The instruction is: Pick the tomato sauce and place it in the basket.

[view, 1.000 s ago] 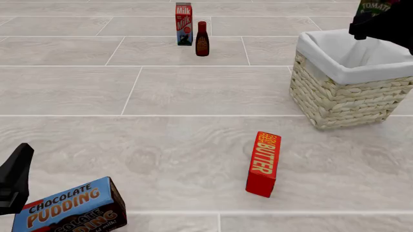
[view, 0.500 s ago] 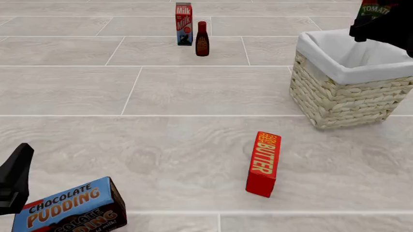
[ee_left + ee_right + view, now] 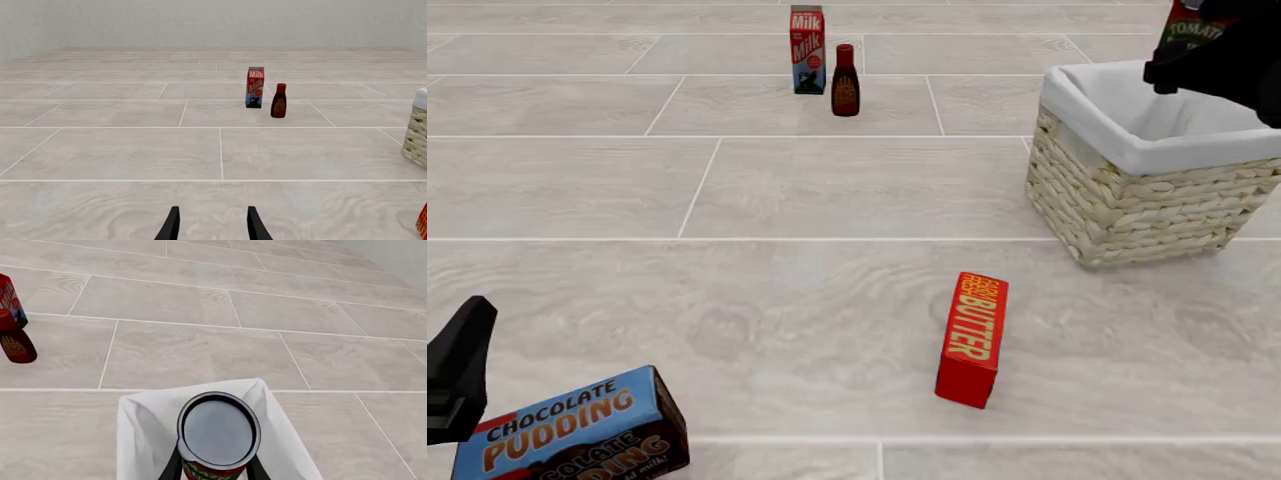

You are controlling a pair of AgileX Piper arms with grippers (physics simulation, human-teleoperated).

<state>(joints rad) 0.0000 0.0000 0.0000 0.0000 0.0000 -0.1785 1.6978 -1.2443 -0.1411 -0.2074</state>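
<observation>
The tomato sauce [image 3: 1190, 30], a red can with a green label band, hangs over the back of the basket [image 3: 1134, 195] at the far right. My right gripper [image 3: 1201, 55] is shut on it. In the right wrist view the can's [image 3: 218, 432] round top shows between the two fingers [image 3: 172, 469], with the basket's white cloth lining [image 3: 143, 435] directly below. My left gripper [image 3: 212, 227] is open with nothing in it, low over the near left of the floor next to the pudding box.
A milk carton [image 3: 807, 50] and a dark red-brown bottle [image 3: 845, 82] stand at the back centre. A red butter box [image 3: 972, 340] lies flat in front of the basket. A blue chocolate pudding box [image 3: 574, 430] lies at the near left.
The right gripper and the can have shifted slightly down and left over the basket. The left arm has not moved.
</observation>
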